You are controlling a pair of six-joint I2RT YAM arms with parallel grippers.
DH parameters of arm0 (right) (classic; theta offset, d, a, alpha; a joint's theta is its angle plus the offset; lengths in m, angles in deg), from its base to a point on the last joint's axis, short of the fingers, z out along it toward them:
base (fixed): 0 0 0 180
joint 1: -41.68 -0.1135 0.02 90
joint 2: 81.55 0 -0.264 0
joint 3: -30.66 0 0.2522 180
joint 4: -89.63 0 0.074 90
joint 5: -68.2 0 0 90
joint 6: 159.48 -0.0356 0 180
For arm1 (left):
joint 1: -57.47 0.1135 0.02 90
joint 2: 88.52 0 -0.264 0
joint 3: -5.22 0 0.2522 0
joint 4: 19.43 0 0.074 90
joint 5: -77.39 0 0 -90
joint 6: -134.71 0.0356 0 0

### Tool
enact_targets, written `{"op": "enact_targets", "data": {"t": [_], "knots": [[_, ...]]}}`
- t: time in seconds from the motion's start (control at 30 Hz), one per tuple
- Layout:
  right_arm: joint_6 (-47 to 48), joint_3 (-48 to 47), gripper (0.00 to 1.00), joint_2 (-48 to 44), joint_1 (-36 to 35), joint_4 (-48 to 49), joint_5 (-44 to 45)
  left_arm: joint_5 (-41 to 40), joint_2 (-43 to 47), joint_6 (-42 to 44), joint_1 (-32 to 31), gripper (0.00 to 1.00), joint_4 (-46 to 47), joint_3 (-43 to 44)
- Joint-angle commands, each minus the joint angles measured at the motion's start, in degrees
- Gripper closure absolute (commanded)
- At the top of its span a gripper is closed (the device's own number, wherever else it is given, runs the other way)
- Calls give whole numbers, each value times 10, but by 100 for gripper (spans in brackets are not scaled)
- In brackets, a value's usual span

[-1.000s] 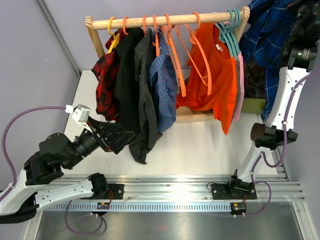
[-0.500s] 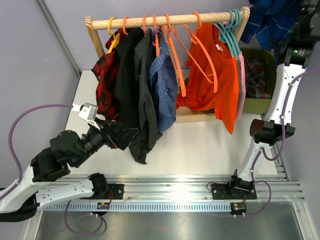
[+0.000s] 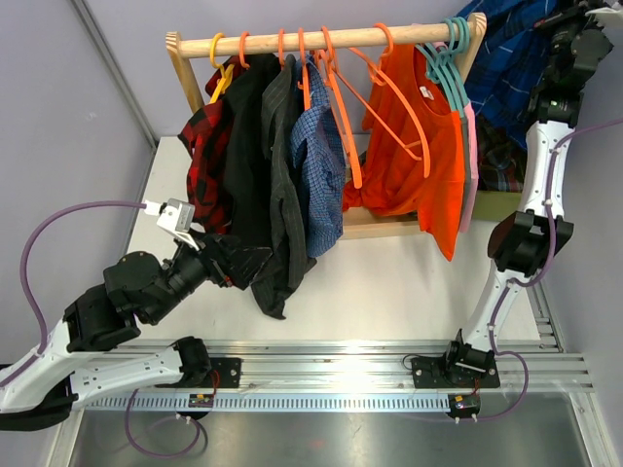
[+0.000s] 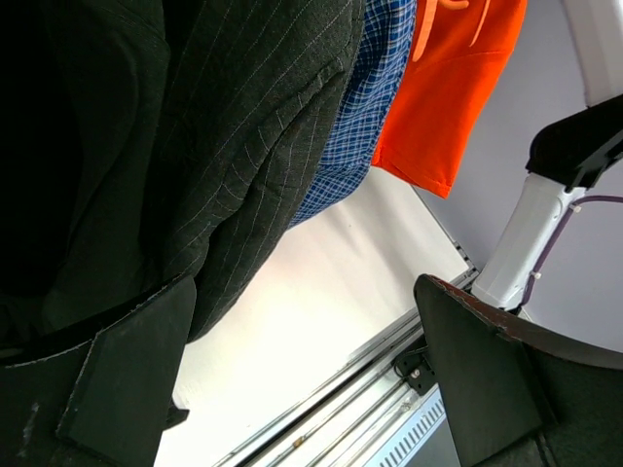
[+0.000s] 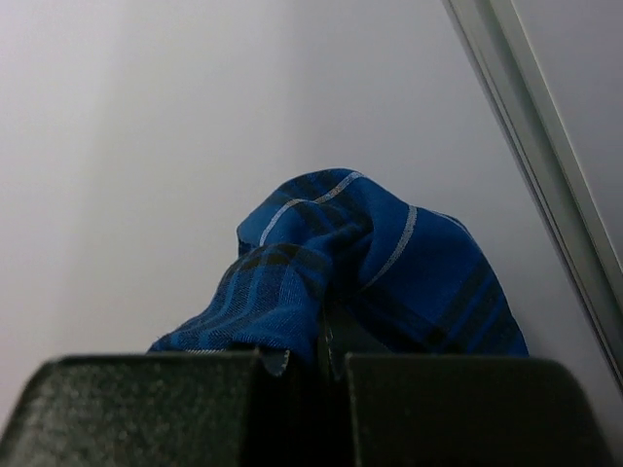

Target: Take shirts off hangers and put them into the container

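Left gripper (image 4: 304, 292) wide open, empty, beside hem of grey pinstriped shirt (image 3: 282, 195). Six cloth shirts (image 3: 433, 165) on thin plastic hangers (image 3: 341, 117) along round wooden rail (image 3: 321, 41); smooth white bench (image 3: 389, 282), grey walls (image 3: 58, 146). Right gripper (image 5: 321, 355) clamped on dark blue plaid shirt (image 5: 341, 263), hanging over olive basket (image 3: 494, 204) at bench's back right corner.

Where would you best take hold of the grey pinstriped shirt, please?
Grip the grey pinstriped shirt at its lowest hem corner, which dangles free below its neighbours. Come from the robot's left, near side, where the open left tool faces it.
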Motion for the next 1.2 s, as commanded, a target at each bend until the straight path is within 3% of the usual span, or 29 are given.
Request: {"op": "enact_targets", "data": {"t": [0.0, 0.03, 0.13, 0.27, 0.5, 0.97, 1.17], "knots": [[-61, -67, 100, 4, 21, 32, -29, -17, 4, 3, 0, 1, 21, 10], [-65, -156, 100, 37, 21, 18, -49, -19, 6, 4, 0, 1, 22, 11], [-95, -254, 100, 56, 22, 25, -66, -20, 6, 3, 0, 1, 24, 7], [-107, -142, 100, -38, 21, 105, -88, -17, 10, 4, -1, 1, 34, 4], [-137, -164, 100, -74, 21, 139, -153, -16, 14, 3, 0, 1, 36, -1], [-132, -99, 100, -103, 21, 141, -159, -22, 36, -12, 0, 1, 36, -20], [-59, 65, 100, -131, 21, 124, -104, -20, 46, -22, 0, 1, 34, -29]]}}
